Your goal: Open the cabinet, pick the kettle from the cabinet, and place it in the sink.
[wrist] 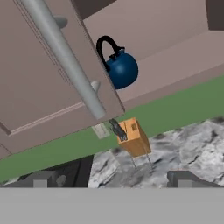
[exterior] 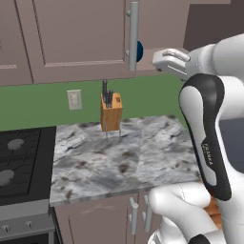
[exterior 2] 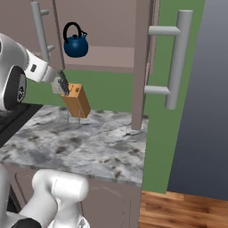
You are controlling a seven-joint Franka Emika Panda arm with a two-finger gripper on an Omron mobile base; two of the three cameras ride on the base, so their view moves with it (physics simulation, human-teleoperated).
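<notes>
- Step: cabinet is open on its R side – R door swung out edge-on w/ long grey bar handle facing out. L door shut. Reads as opening half done, pick not yet begun.
- Kettle: blue, black arched handle, upright on bottom shelf inside cabinet, near L door's edge. From left base view only a blue sliver pokes out behind L door's handle bar. Hand view has it clear, just beside the door edge.
- Gripper: jaws spread wide, nothing between them; tips low in hand view, well short of kettle.
- Arm pose: raised high, forearm reaching fwd twd cabinet opening, hand about level w/ shelf lip; camera rolled, looking at kettle.
- Next move (judgement): move to L door's handle bar, to open that door.
- Below: marble counter, knife block, stovetop to the L. Sink not seen from here.
</notes>
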